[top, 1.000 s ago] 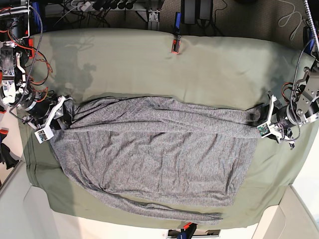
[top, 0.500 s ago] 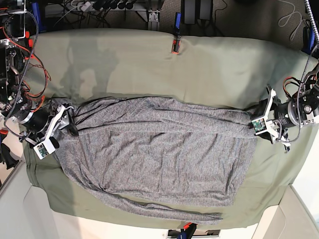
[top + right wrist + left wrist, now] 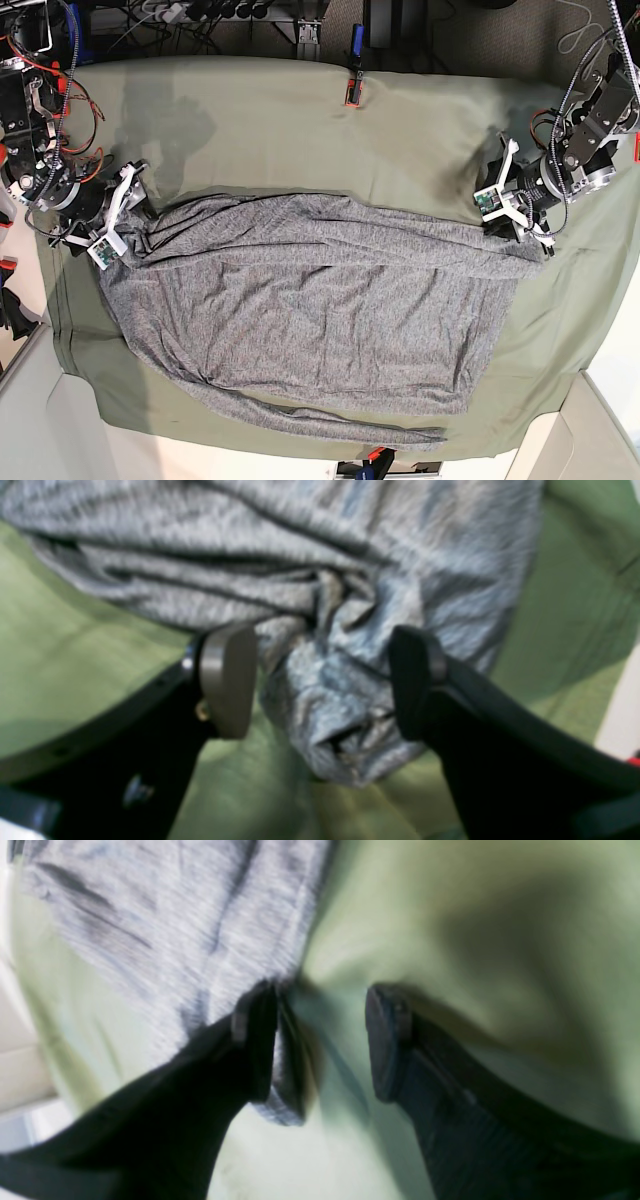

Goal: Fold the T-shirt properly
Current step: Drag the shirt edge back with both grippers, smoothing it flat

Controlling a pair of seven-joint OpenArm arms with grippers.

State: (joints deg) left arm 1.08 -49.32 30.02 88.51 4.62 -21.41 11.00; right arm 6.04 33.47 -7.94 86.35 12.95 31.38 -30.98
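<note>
T-shirt (image 3: 300,300) lies spread flat on green-covered surface (image 3: 400,130), one long sleeve trailing along near edge. Right gripper (image 3: 320,680): fingers (image 3: 227,680) apart, straddling a bunched corner of grey knit w/o pinching it. Left gripper (image 3: 320,1040): fingers open, one pad above shirt edge, mostly green cloth btwn them. Risks: left side closes on cover instead of shirt, drags surface cloth; right side catches only part of the wad, fabric slips on lift. Uneven grips would skew the fold. Wrist views blurred, contact depth unclear.
</note>
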